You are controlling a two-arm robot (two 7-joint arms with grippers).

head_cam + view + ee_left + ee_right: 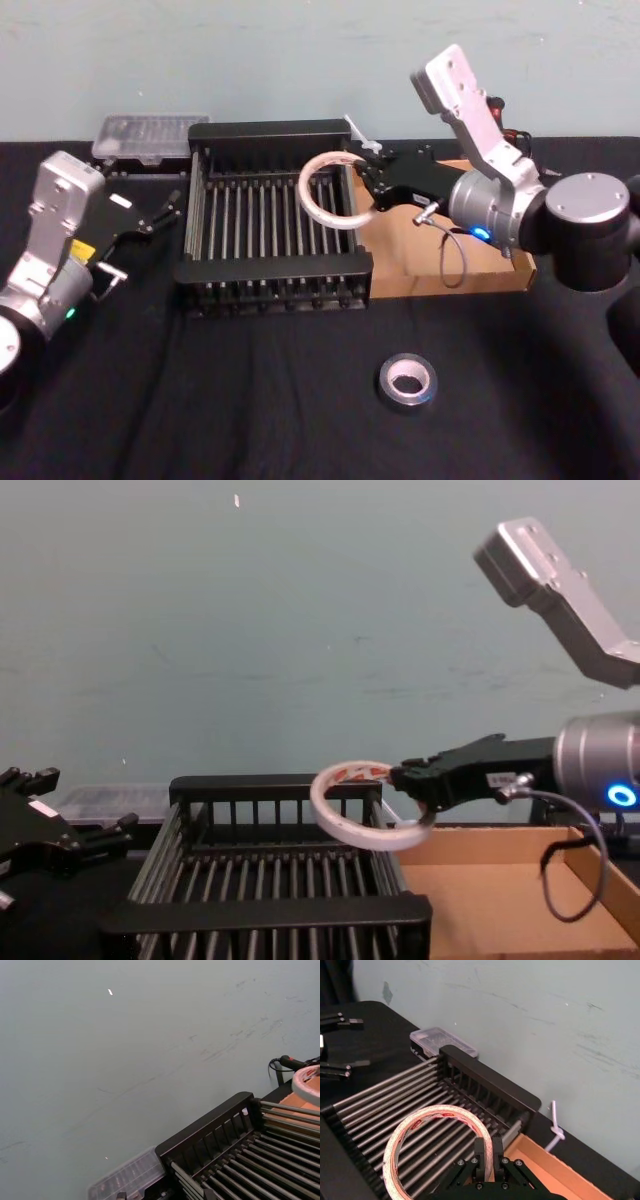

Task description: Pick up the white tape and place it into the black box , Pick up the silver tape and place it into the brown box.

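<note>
White tape [331,190] clamped by its rim between fingers of right gripper [372,190]; ring held tilted, above right side of black box [270,215], clear of bars. Red-orange print seen on ring's inner face in right wrist view. Brown box [445,260] located directly under right gripper's body, touching black box. Silver tape [407,381] lying flat on table, nearer robot than gripper, well apart. Left gripper [150,215] parked left of black box, fingers spread, nothing held.
</note>
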